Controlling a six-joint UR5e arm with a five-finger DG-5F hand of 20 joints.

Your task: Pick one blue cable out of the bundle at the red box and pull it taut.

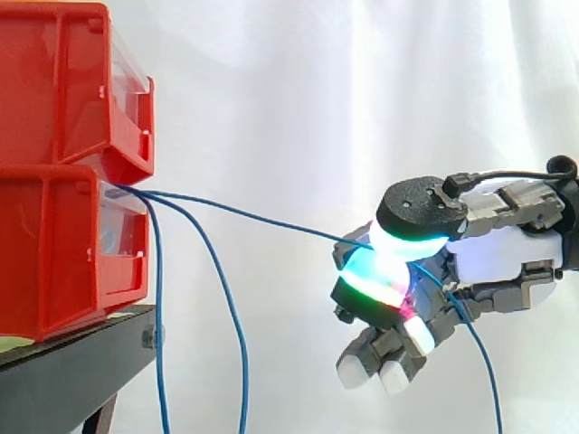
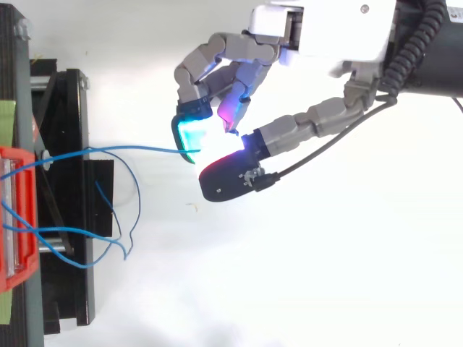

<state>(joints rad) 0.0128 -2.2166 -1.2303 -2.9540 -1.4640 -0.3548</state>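
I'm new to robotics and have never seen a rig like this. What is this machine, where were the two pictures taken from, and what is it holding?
It is a robot arm ending in a hand with fingers and a thumb. The glowing pads are its own fingertips, not lamps. One picture is taken from the side, level with the work, and the other from above, looking down. At the left, two red bins are stacked on a black stand, in front of a white curtain. Thin blue cables come out between the bins. The hand pinches one cable, which runs nearly straight from the bins to its pads. Two other cables hang loose.
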